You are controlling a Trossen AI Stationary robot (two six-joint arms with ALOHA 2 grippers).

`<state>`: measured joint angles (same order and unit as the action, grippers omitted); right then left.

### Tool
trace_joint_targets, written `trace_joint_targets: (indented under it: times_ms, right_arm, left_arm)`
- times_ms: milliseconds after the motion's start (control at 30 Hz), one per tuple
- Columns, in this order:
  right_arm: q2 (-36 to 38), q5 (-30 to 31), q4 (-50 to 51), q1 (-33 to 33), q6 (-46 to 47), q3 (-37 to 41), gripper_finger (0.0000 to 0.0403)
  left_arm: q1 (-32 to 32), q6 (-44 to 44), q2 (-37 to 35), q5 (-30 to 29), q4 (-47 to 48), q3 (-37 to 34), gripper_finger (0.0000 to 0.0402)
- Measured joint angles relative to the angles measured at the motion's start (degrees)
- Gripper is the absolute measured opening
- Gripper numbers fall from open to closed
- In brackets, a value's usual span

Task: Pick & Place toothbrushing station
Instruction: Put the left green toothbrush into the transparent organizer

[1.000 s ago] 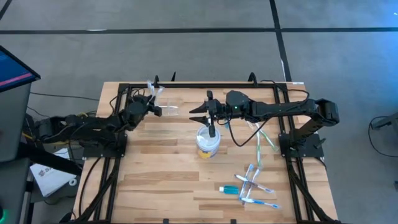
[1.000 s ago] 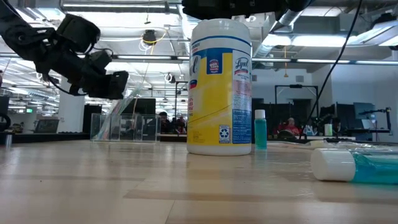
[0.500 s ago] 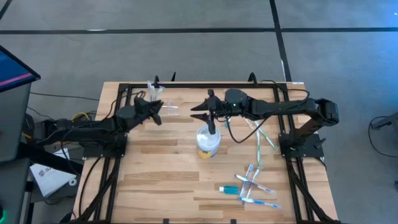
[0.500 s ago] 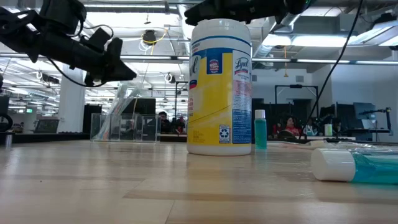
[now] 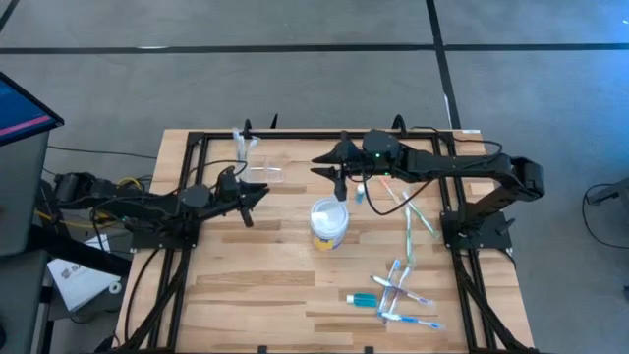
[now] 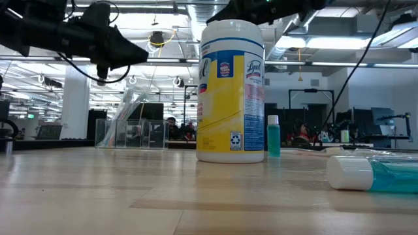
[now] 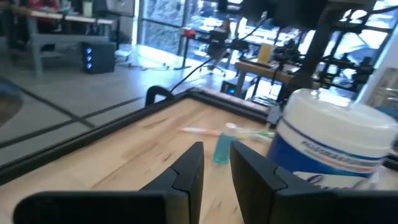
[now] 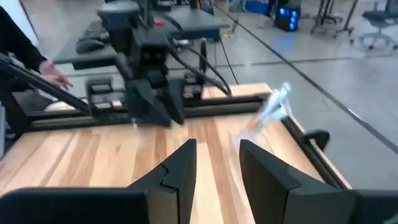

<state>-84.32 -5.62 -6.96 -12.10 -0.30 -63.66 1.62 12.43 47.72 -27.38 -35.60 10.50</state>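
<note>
The toothbrushing station (image 5: 260, 172) is a see-through stand on the table's far left part; it also shows in the low view (image 6: 130, 132) and in the right wrist view (image 8: 273, 109). A toothbrush (image 5: 241, 140) slants up out of it. My left gripper (image 5: 257, 194) hangs open just near of the station, level, pointing toward the table's right; in its own view (image 7: 216, 154) nothing lies between the fingers. My right gripper (image 5: 327, 169) is open above the table's far middle, pointing left toward the station, with nothing between its fingers (image 8: 214, 152).
A white-topped, yellow-banded tub (image 5: 329, 222) stands mid-table between the arms. A small teal bottle (image 5: 360, 194) stands right of it. Loose toothbrushes (image 5: 411, 214) and a lying teal tube (image 5: 363, 298) with more brushes (image 5: 398, 300) fill the right and near-right.
My left gripper has swung away from the station toward the table's near edge, risen, and turned toward the table's right. My right gripper has drifted toward the far edge and a little to the right. The station has stayed in place.
</note>
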Motion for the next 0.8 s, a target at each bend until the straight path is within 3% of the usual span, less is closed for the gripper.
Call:
trace_joint_targets:
  times_ms: [333, 800]
  right_arm:
    - [4.7, 8.6, 8.9, 0.0, 0.6, 0.0, 0.0113]
    - [7.7, 10.7, 25.8, 0.1, 3.4, 0.0, 0.008]
  left_arm:
    - [1.9, -0.2, 0.0, -0.1, -1.8, 0.0, 0.0074]
    - [3.1, -0.2, 0.0, 0.0, -1.9, 0.0, 0.0074]
